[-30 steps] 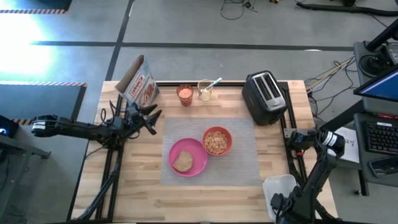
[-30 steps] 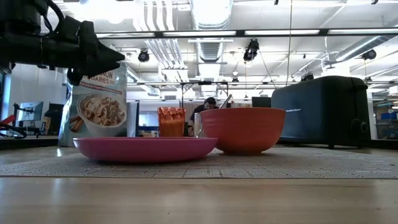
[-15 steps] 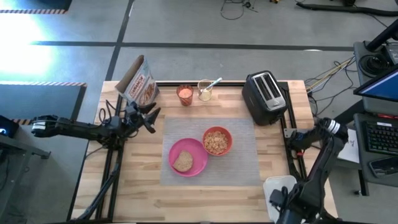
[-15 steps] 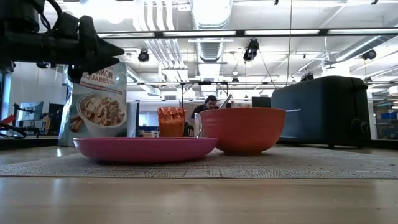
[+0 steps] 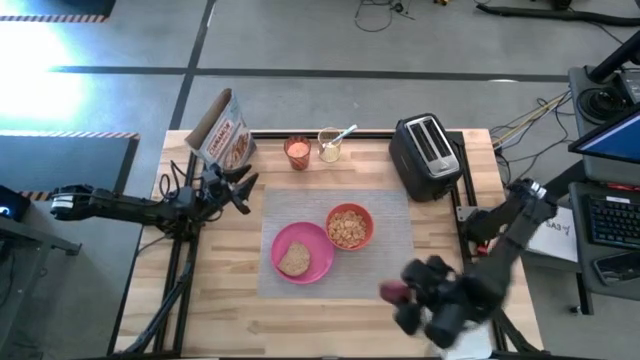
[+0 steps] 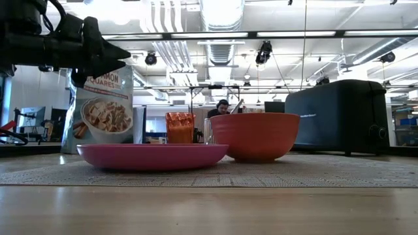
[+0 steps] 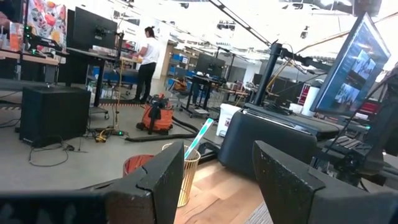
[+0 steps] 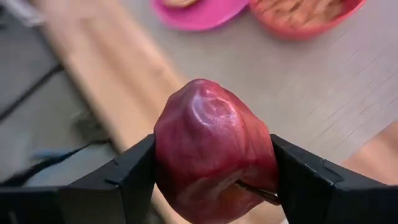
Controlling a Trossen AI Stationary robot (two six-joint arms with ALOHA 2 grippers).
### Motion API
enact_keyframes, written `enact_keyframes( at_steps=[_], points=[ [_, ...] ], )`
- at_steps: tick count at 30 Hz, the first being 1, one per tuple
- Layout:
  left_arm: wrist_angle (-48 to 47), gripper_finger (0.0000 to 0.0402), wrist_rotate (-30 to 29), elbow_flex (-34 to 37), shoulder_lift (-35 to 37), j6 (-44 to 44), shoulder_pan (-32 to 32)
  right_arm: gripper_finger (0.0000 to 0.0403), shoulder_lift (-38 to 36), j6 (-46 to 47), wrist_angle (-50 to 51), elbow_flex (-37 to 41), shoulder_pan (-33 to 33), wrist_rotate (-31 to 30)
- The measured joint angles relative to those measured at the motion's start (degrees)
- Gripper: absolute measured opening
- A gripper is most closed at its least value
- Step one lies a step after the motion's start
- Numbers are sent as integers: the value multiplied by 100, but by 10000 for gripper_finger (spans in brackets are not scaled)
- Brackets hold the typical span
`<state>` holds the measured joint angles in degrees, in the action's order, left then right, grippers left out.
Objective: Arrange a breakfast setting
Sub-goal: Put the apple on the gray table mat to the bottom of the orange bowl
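Note:
A round pink plate (image 5: 310, 262) with a toast slice (image 5: 294, 259) and an orange-red bowl (image 5: 349, 226) of cereal stand on the grey mat (image 5: 385, 255) at mid-table. A small orange cup (image 5: 297, 151) stands behind the mat. My right gripper (image 5: 405, 297) hovers over the table's near right part, beside the mat's near right corner, shut on a red apple (image 5: 391, 291). My left gripper (image 5: 246, 190) waits open above the table's left part, left of the mat and in front of the cereal bag; it also shows in the low view as left gripper (image 6: 108, 55). My right gripper pinches the red apple (image 8: 214, 158) between its two fingers (image 8: 134, 177), one on each of two opposite sides (image 8: 163, 163). The fingers slant down from the table's near right. The apple is lifted clear of the table, its stem (image 8: 255, 191) toward one finger.
A black toaster (image 5: 427, 155) stands at the far right, a cereal bag (image 5: 225, 130) at the far left, and a glass (image 5: 330, 146) with a light stick in it stands beside the cup. Bare wood lies along the near edge and left of the mat.
My right arm has swung from the white tub at the table's near right corner up and toward the left, over the table's near right part, bringing the apple close to the mat. Its wrist has turned and tipped downward.

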<state>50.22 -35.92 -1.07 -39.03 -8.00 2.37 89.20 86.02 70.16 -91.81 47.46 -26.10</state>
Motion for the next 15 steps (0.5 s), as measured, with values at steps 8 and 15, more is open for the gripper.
enact_keyframes(
  at_steps=[8,15],
  points=[
    [150,175,1,3,15,0,0,254,855,-1456,4,21,-1268,990],
    [167,175,1,3,-51,0,0,254,1230,-2072,-9,22,-2039,1805]
  ],
)
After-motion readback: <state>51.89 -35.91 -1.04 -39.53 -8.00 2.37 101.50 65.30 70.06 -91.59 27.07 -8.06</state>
